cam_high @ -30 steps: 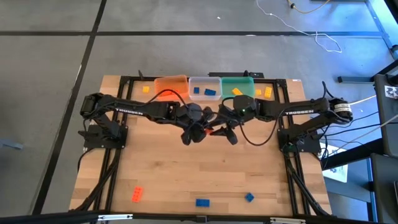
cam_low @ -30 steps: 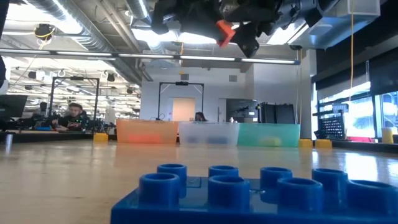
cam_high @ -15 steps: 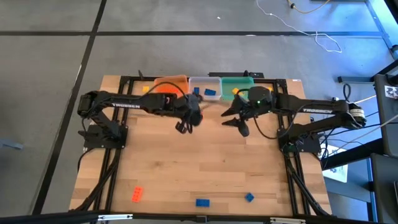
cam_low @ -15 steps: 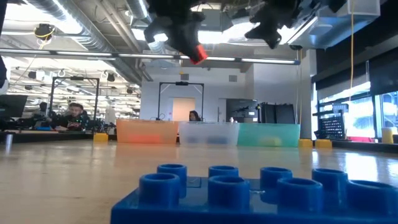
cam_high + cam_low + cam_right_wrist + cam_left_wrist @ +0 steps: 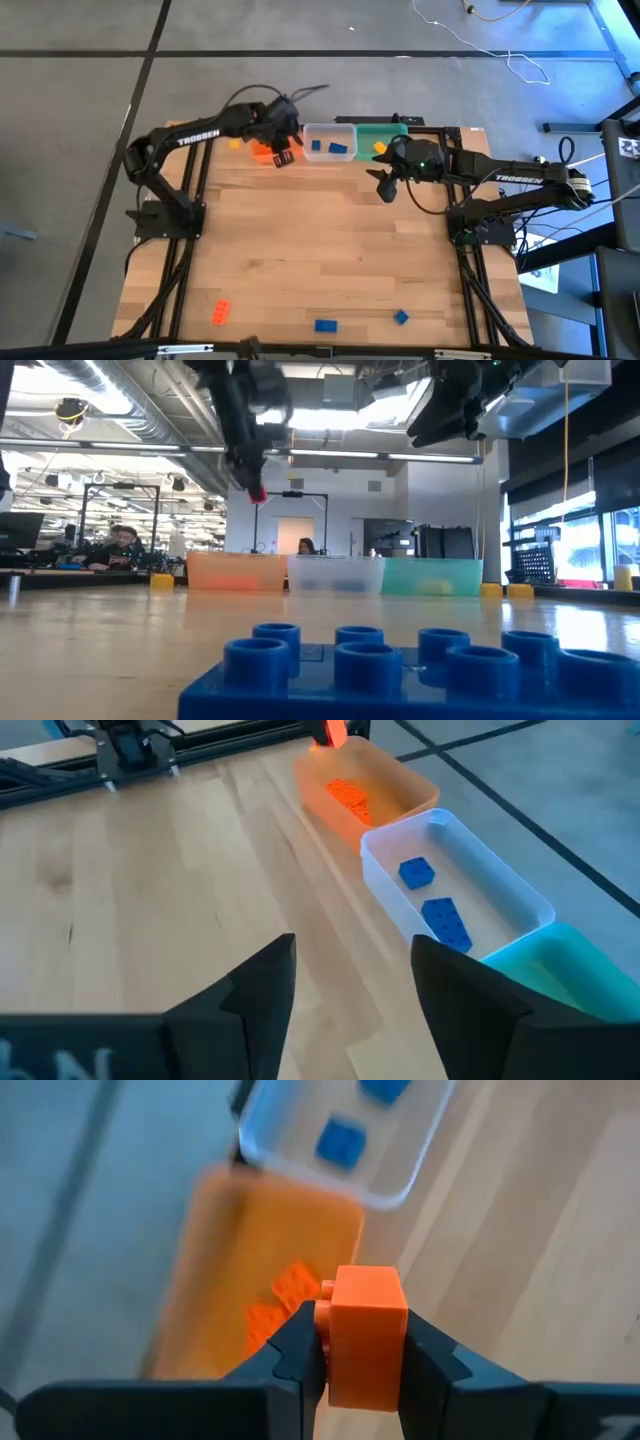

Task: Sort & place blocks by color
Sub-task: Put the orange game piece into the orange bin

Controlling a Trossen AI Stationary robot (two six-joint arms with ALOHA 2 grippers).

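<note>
My left gripper [image 5: 283,156] is shut on an orange block [image 5: 365,1335] and hangs above the orange tub [image 5: 262,149] at the table's far edge. The block also shows in the low view [image 5: 257,493]. The orange tub holds orange blocks [image 5: 280,1305]. My right gripper [image 5: 386,186] is open and empty in the air, just in front of the green tub [image 5: 385,134]. The clear tub [image 5: 328,142] between them holds two blue blocks [image 5: 432,900]. A yellow block [image 5: 381,147] lies in the green tub. My left gripper pinches the orange block by two opposite sides [image 5: 328,1342] between its two fingers. The fingers point down, and the block sticks out past their tips. The block is lifted clear, above the orange tub.
Loose on the table near the front edge lie an orange block [image 5: 220,312] and two blue blocks [image 5: 325,325] [image 5: 400,317]; one blue block fills the low view's foreground [image 5: 400,670]. Yellow blocks lie beside the tubs [image 5: 235,143] [image 5: 425,148].
My left gripper has carried the orange block from the table's middle toward the far left, to above the orange tub. My right gripper has drawn away from it, toward the right and the far edge, to in front of the green tub.
</note>
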